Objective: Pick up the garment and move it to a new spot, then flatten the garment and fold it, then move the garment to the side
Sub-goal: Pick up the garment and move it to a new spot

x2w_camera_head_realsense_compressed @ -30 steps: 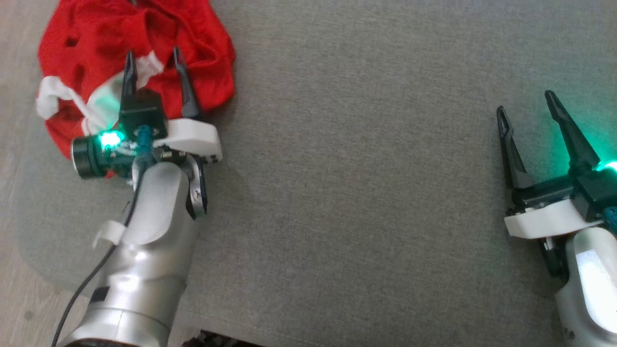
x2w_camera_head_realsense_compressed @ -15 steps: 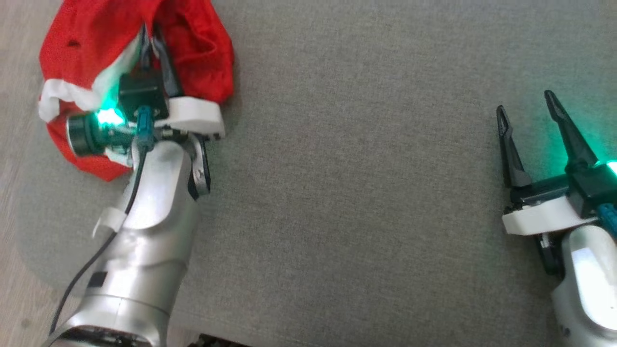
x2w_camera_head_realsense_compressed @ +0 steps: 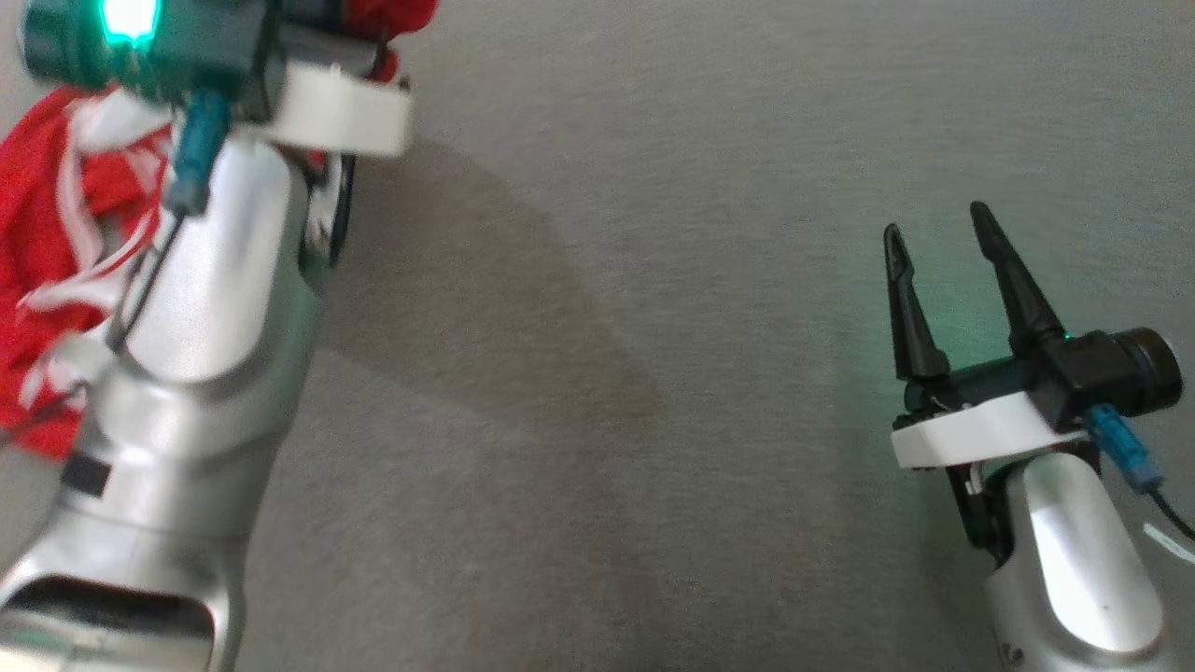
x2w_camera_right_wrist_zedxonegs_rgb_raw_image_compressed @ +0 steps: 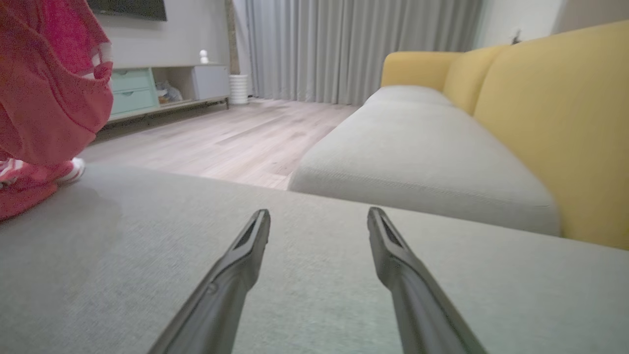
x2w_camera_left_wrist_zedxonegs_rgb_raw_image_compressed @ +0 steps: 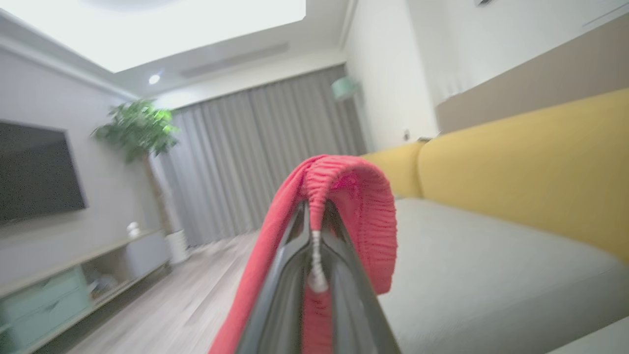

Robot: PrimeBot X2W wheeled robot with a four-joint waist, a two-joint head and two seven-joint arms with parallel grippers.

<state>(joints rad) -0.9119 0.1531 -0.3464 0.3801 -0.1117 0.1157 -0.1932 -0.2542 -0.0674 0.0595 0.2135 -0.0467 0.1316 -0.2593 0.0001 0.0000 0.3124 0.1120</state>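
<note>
Cloth from the red mesh sports garment with white, red-striped panels (x2w_camera_head_realsense_compressed: 37, 219) is pinched between the two long dark fingers (x2w_camera_left_wrist_zedxonegs_rgb_raw_image_compressed: 290, 255) of the left gripper (x2w_camera_left_wrist_zedxonegs_rgb_raw_image_compressed: 314, 216), which are closed tight on a gathered red hem. That gripper is raised at the far left. The garment hangs below it in a bunch, its lowest folds resting on the left end of the grey upholstered seat (x2w_camera_head_realsense_compressed: 653, 327). The right gripper (x2w_camera_head_realsense_compressed: 938, 224) hovers low over the right side of the seat, well apart from the garment, its fingers spread wide and holding nothing.

The hold looks like the weak spot. Only a thin ridge of mesh sits between the fingertips, and the weight of the hanging bulk could pull it free during the carry. Trailing folds may drag across the seat and twist the bunch tighter, which would make flattening harder. A drop near the left edge could send the garment onto the pale wooden floor (x2w_camera_right_wrist_zedxonegs_rgb_raw_image_compressed: 221, 137).
</note>
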